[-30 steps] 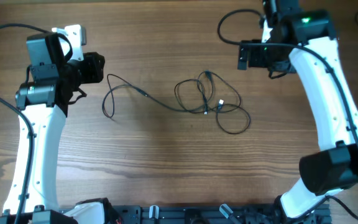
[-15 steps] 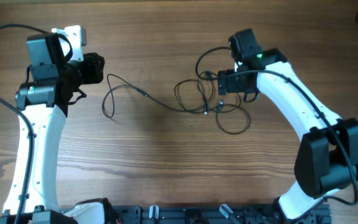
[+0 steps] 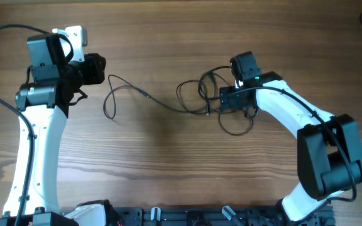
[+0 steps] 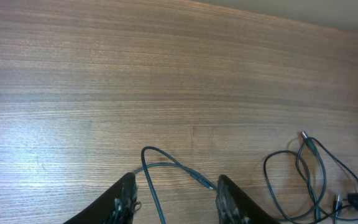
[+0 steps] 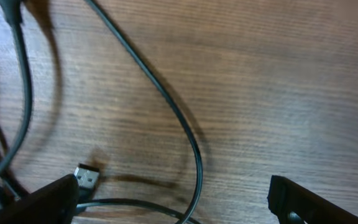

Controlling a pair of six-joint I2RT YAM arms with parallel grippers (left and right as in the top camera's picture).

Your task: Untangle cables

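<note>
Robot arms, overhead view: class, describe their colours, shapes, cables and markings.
The left arm and right arm have white curved links, black joint housings and thick black wires looping alongside. A green light glows near the right wrist. The left gripper and right gripper have black fingers.

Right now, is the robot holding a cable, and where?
Nothing is held. The right end effector is wide open over the cables; the left end effector is open too, gripping no cable.
</note>
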